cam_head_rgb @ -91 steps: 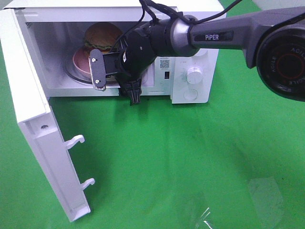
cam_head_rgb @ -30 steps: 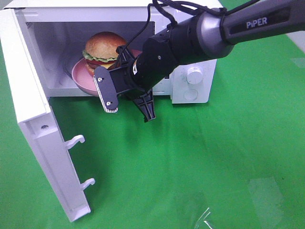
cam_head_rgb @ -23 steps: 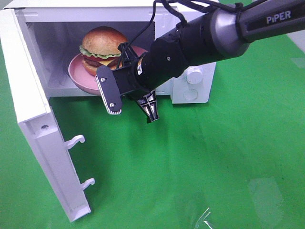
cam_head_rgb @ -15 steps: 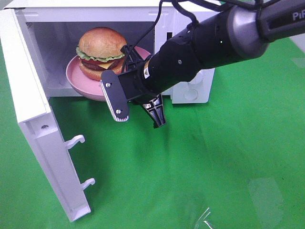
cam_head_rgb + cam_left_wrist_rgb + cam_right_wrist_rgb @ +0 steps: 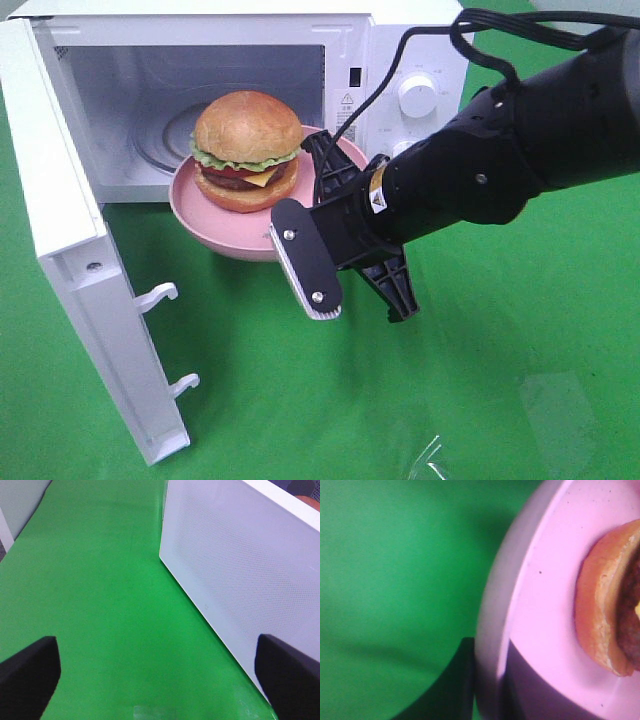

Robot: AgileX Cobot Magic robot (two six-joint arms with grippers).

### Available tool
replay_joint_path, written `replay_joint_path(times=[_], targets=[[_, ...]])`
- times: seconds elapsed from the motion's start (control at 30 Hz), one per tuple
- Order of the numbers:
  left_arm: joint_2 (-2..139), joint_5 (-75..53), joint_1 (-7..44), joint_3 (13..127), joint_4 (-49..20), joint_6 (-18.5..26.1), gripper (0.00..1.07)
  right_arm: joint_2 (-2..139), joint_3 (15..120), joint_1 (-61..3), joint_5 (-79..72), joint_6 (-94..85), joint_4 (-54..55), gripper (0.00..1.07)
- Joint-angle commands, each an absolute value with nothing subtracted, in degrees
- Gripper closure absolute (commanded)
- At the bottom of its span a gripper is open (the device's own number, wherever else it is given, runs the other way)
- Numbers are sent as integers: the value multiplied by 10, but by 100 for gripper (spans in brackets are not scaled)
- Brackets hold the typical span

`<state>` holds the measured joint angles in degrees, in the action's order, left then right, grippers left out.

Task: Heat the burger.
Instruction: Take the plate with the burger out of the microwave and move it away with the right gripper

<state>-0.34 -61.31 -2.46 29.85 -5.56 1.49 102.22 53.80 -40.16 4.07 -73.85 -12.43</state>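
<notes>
The right hand (image 5: 335, 195) is clamping the pink plate (image 5: 205, 215) by its rim, carrying the burger (image 5: 247, 150) just outside the microwave (image 5: 345, 45) mouth; keeping it level matters. The left hand (image 5: 155, 672) is hanging apart beside the microwave door (image 5: 75, 270).

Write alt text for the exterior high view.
A black right gripper holds a round pink plate by its rim, carrying a golden-bun burger in front of an open white microwave on a green surface.
</notes>
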Motion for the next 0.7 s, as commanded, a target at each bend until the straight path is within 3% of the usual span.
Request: replay_joint_path(times=[0.03,0.7], targets=[[-5,-612,-26,297,-57,14,9,987,525,-394,3,-725,-115,107],[-5,-612,-26,297,-57,14,9,795,364,-394,39,-722,-115,107]])
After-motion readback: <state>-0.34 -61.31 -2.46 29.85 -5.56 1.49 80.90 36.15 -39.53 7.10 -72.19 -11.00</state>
